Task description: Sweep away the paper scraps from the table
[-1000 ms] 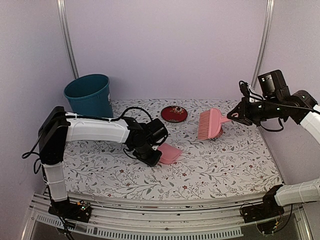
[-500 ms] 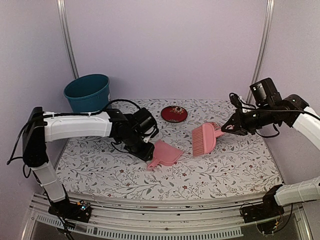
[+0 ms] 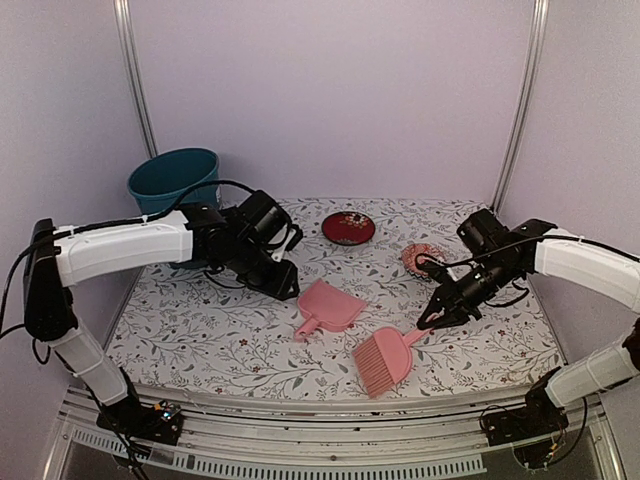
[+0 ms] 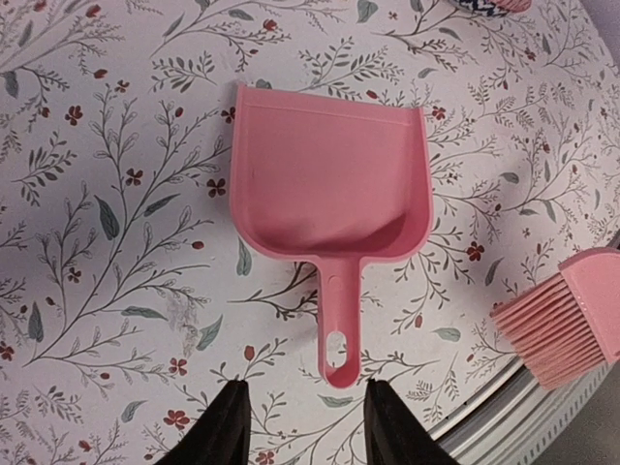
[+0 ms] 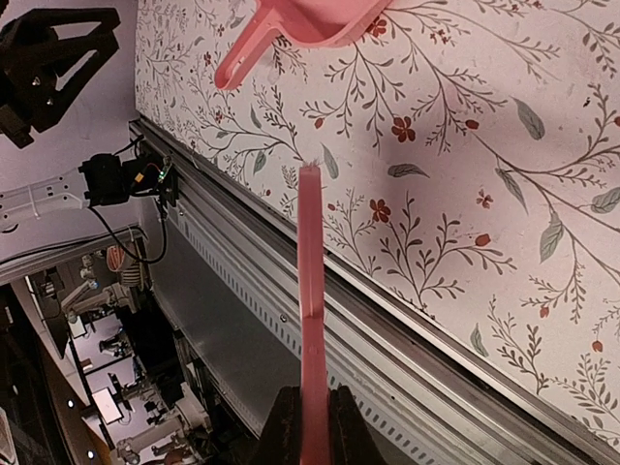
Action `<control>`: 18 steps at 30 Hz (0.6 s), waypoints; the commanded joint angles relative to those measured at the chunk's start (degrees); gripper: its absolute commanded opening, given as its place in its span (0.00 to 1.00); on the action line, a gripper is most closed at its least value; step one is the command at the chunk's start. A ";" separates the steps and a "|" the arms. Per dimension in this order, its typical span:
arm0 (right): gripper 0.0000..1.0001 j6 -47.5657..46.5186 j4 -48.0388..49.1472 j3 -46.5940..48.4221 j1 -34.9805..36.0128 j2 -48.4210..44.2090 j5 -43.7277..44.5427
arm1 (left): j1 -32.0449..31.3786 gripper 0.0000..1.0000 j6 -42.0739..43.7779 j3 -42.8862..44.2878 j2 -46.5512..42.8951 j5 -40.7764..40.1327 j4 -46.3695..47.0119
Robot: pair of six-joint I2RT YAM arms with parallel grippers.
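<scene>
No paper scraps show on the table in any view. A pink dustpan lies flat at mid-table with its handle toward the front; the left wrist view shows the dustpan empty. My left gripper stands open just left of it, and in its own view the left gripper has its fingers either side of the handle's end without touching it. My right gripper is shut on the handle of a pink brush, low by the front edge. The brush shows edge-on above the right gripper.
A teal bucket stands at the back left corner. A dark-red plate sits at the back centre and a pink patterned dish behind my right arm. The metal front rail runs along the table's near edge.
My left gripper opened, let go of the dustpan and drew back to the left; the dustpan now lies on the table. My right arm carried the brush from the back right down to the front.
</scene>
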 commanded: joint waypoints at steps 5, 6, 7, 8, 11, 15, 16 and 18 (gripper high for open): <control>0.02 -4.93 4.92 4.99 1.58 11.33 -5.85 | 0.90 0.42 1.21 3.23 2.46 2.55 1.44; 0.02 -5.02 5.78 5.30 1.70 12.53 -6.01 | 1.00 0.42 1.21 3.34 2.45 2.48 1.45; 0.02 -5.20 6.55 5.53 1.69 13.70 -6.05 | 1.03 0.42 1.14 3.48 2.50 2.47 1.44; 0.02 -5.22 7.18 5.73 1.75 14.71 -5.95 | 1.12 0.42 1.09 3.53 2.48 2.57 1.44; 0.07 -5.60 7.64 6.58 1.91 17.97 -4.71 | 1.37 0.42 1.04 3.49 2.30 2.65 1.48; 0.26 -6.95 7.21 6.95 1.95 20.69 -1.63 | 1.76 0.42 0.72 2.64 1.45 2.49 1.44; 0.31 -7.26 6.99 6.92 1.95 21.24 -0.71 | 1.82 0.42 0.57 2.25 1.19 2.51 1.48; 0.37 -7.83 6.88 6.84 1.95 21.88 1.08 | 1.92 0.42 0.37 1.60 0.66 2.51 1.65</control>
